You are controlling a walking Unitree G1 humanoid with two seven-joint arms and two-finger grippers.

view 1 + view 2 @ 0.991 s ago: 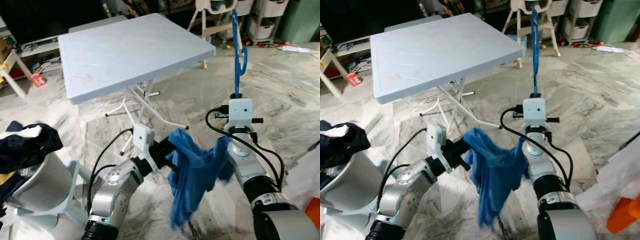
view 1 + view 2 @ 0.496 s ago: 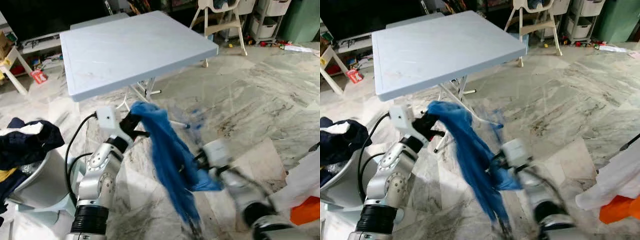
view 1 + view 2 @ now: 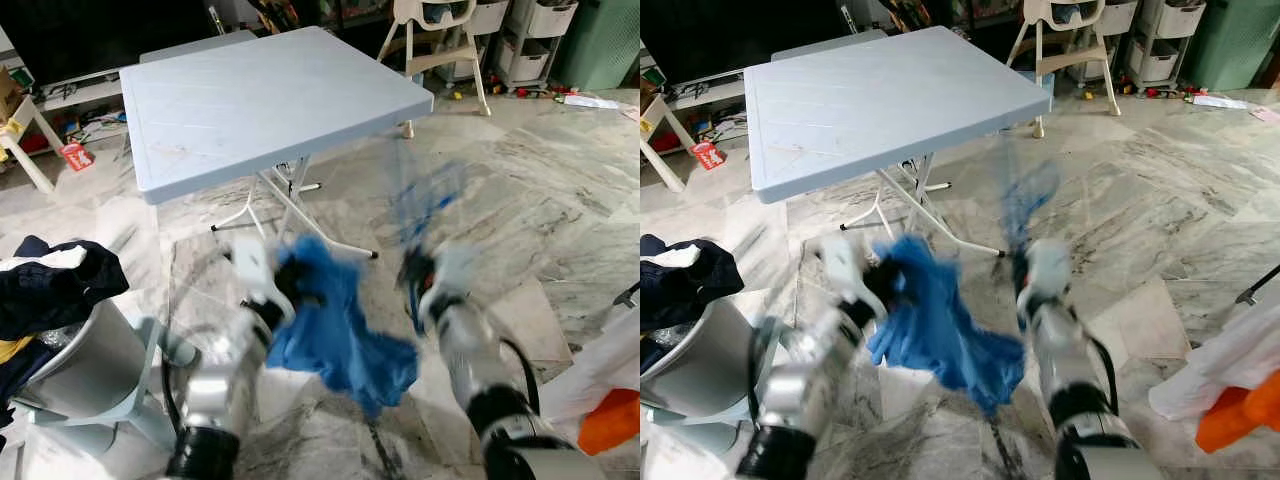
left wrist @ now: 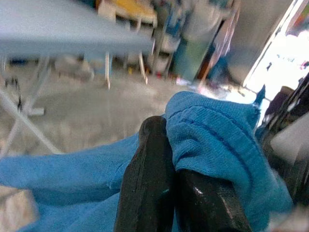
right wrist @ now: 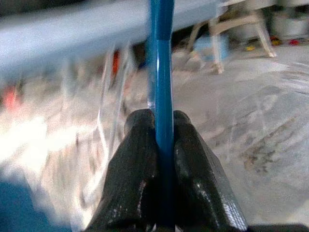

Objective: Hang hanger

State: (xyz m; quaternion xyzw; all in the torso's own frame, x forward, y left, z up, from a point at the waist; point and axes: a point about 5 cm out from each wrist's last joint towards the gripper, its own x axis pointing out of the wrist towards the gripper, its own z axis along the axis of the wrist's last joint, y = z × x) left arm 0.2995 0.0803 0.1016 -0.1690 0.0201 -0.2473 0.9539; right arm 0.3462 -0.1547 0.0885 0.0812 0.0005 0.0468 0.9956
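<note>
Gripping a fold of the blue cloth [image 4: 217, 140], my left gripper [image 4: 169, 159] has its two black fingers [image 4: 147, 179] pressed together with the fabric bunched over them. In my head views the cloth [image 3: 335, 335] hangs low in front of me, between my two arms, near the floor [image 3: 560, 200], its lower edge trailing toward the right. Both arms are smeared with blur there.

My right gripper [image 5: 163, 159] is clamped on the hanger [image 5: 161, 58]: the fingers [image 5: 135, 169] squeeze the thin blue bar from both sides, and the bar runs straight out beyond the tips. In the head views the hanger [image 3: 425, 205] is a faint blue streak above my right arm, right of the cloth and just near of the table's right corner.

The table [image 3: 250, 90] stands beyond the cloth, on white folding legs. At my far left, dark clothes [image 3: 55, 290] lie heaped in a grey bin [image 3: 85, 375].
</note>
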